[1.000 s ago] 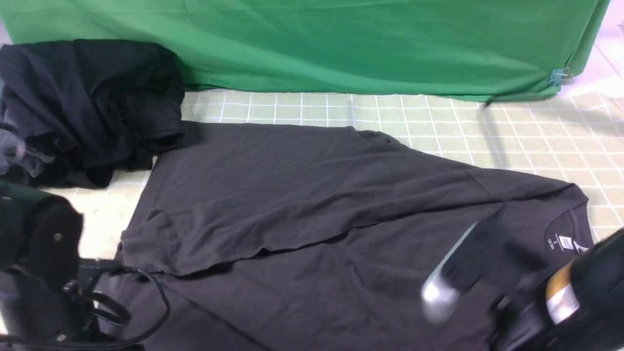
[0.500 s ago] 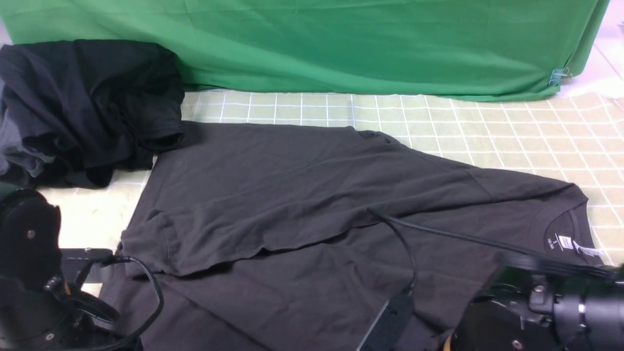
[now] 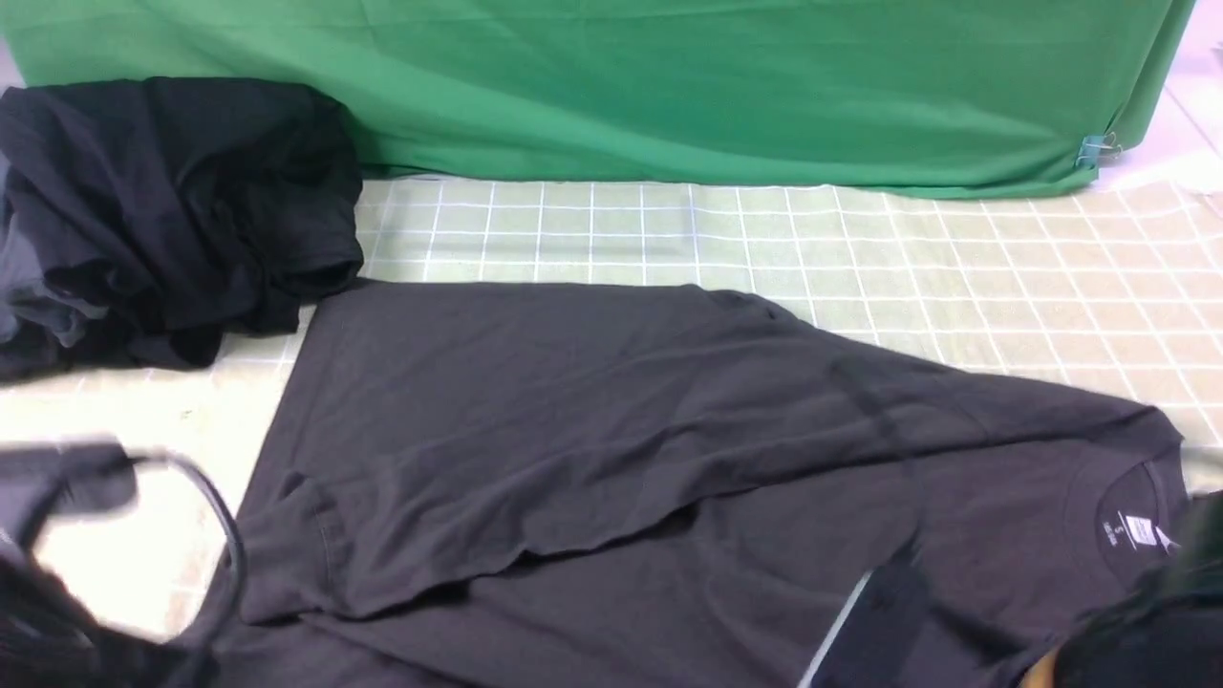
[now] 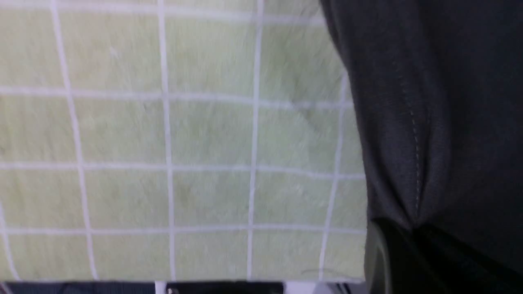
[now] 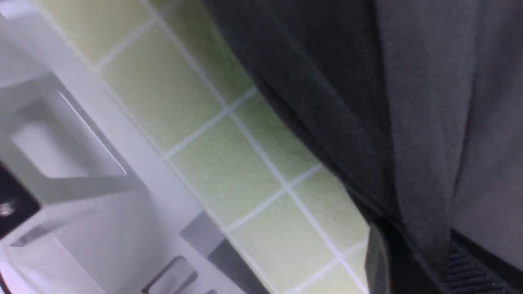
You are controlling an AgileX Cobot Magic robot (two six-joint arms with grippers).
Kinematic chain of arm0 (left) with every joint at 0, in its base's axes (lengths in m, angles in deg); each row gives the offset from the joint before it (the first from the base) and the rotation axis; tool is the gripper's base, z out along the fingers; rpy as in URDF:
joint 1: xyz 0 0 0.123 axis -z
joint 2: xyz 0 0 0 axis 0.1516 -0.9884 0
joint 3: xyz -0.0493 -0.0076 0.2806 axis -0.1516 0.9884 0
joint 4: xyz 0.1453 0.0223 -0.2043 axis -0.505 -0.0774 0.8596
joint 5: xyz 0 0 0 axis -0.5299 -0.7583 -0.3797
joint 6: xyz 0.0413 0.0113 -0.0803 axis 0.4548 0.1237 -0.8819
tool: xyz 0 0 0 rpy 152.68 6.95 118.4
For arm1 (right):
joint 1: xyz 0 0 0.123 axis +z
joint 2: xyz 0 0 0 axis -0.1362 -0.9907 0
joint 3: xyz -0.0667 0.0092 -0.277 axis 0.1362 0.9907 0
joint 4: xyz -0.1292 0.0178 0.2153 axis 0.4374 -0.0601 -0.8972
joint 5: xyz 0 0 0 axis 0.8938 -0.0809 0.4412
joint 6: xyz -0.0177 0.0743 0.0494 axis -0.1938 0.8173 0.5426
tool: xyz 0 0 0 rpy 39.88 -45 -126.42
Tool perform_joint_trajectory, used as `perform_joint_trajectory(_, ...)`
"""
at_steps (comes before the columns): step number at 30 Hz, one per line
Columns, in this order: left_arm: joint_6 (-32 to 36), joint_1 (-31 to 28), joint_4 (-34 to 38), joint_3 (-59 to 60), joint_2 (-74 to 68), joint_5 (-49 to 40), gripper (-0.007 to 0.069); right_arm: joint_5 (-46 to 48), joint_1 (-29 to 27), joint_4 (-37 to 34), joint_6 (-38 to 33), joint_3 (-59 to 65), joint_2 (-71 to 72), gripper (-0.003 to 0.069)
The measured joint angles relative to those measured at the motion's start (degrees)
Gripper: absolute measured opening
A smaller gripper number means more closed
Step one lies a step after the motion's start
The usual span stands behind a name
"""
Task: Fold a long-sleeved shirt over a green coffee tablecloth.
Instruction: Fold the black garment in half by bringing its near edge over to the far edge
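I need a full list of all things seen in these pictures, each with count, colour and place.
long-sleeved shirt: one, dark grey, spread on the tablecloth.
green coffee tablecloth: one, pale yellow-green with white grid, under the shirt.
plain cloth: one, bright green, at the back.
bundle of garments: one, black and grey, far left.
clip: one, bluish, on the plain cloth's right end.
left gripper: one, dark, shut on the shirt.
right gripper: one, dark, shut on the shirt.

Support surface: pale yellow-green gridded tablecloth (image 3: pixel 1003 268), spread flat. On it: dark charcoal-grey long-sleeved shirt (image 3: pixel 592 401), centre to lower right; black bundle of garments (image 3: pixel 182 210), upper left; plain bright green fabric (image 3: pixel 669 86) across top.
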Motion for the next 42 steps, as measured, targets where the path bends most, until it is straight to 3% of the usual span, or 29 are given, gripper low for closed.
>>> perform_joint_trajectory(5, -1.28, -0.21, -5.48, -12.18, -6.31, 0.04, 0.0014, 2.39, -8.43, 3.45, -2.82, -9.38, 1.0, 0.004)
perform_joint_trajectory(14, 0.47, -6.99, -3.92, -33.67, -28.2, 4.42, 0.0014, -0.13, -22.8, 3.83, -12.2, -28.52, -13.64, 0.004)
perform_joint_trajectory(27, 3.54, -9.54, -4.43, -69.82, -61.68, 3.23, 0.0014, -4.67, -30.54, 4.23, -13.61, -56.03, -44.99, 0.0039)
perform_joint_trajectory(31, 3.72, -9.84, -4.51, -74.61, -67.61, 2.82, 0.0014, -6.7, -31.04, 4.29, -13.61, -59.87, -50.93, 0.0049)
perform_joint_trajectory(35, 3.72, -9.95, -5.03, -76.44, -71.25, 2.98, 0.0032, -9.91, -31.15, 4.4, -13.56, -61.09, -54.57, 0.0092)
perform_joint_trajectory(38, 4.01, -9.95, -5.84, -77.0, -72.75, 4.27, 0.0096, -12.27, -31.17, 5.1, -13.45, -61.16, -55.92, 0.0166)
perform_joint_trajectory(42, 4.15, -10.53, -8.89, -77.29, -73.26, 6.74, 0.0252, -15.11, -31.34, 5.6, -13.38, -61.36, -56.15, 0.0304)
